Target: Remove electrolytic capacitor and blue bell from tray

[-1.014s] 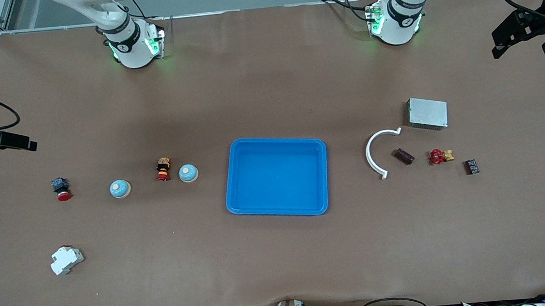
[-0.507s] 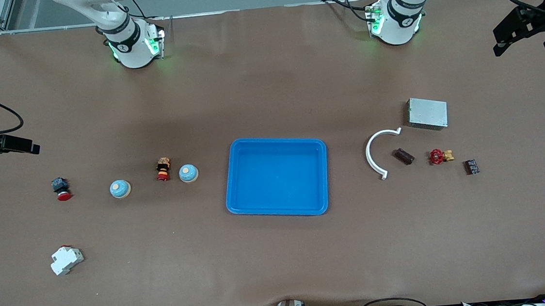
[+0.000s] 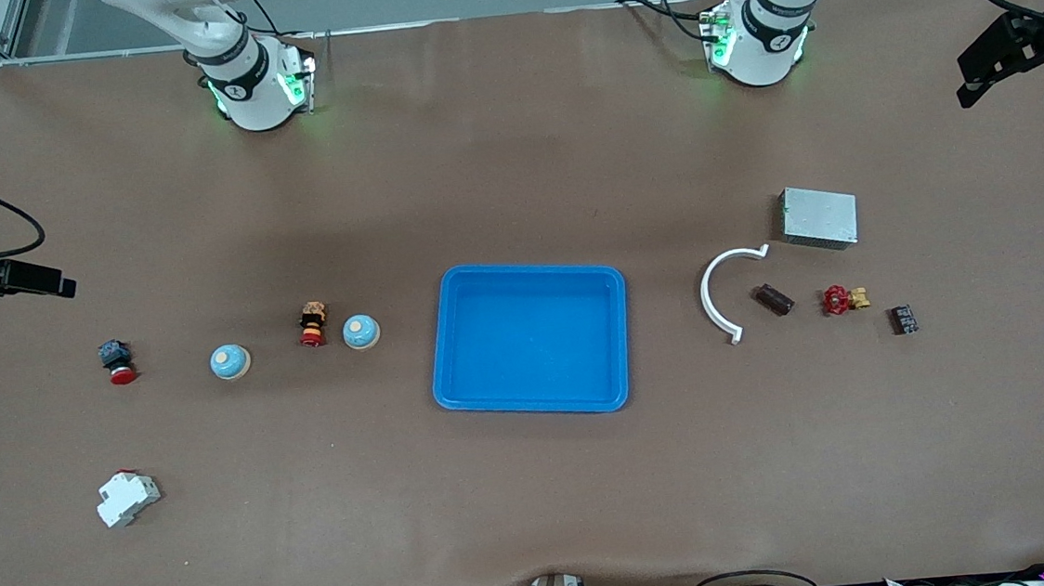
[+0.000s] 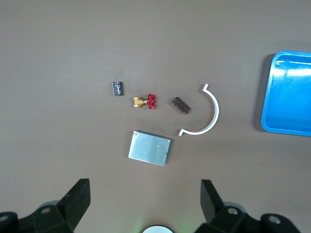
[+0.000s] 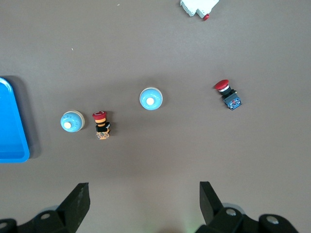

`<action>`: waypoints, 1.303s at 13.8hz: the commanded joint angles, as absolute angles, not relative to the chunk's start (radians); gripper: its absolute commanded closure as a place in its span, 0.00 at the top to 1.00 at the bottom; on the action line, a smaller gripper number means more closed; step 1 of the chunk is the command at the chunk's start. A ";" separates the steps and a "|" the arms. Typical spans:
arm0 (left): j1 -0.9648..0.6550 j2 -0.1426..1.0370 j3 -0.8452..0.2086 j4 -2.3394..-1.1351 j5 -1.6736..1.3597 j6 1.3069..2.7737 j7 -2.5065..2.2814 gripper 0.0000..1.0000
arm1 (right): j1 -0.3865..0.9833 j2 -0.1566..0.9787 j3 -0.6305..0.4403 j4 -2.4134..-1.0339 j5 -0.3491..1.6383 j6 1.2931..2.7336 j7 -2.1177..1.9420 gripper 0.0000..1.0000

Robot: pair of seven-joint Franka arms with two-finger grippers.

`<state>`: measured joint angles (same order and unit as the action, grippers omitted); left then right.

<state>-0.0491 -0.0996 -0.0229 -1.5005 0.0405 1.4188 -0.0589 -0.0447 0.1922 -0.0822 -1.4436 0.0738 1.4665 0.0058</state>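
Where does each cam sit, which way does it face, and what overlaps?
Front view: high across the table, facing both bases; left gripper and right gripper open at the table's ends.
Left wrist view: looks down on the capacitor, white arc and metal box; own open fingers show.
Right wrist view: looks down on two bells; own fingers show.
Shared: blue tray in all three.
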 commanded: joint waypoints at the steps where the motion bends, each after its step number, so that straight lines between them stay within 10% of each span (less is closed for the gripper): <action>1: -0.040 -0.121 -0.026 -1.511 0.018 1.427 -0.040 1.00 | -0.046 0.201 -0.077 -1.422 0.069 1.462 0.017 1.00; 18: -0.040 -0.153 -0.029 -1.525 0.015 1.408 -0.040 1.00 | -0.018 0.120 -0.071 -1.414 0.037 1.534 0.008 1.00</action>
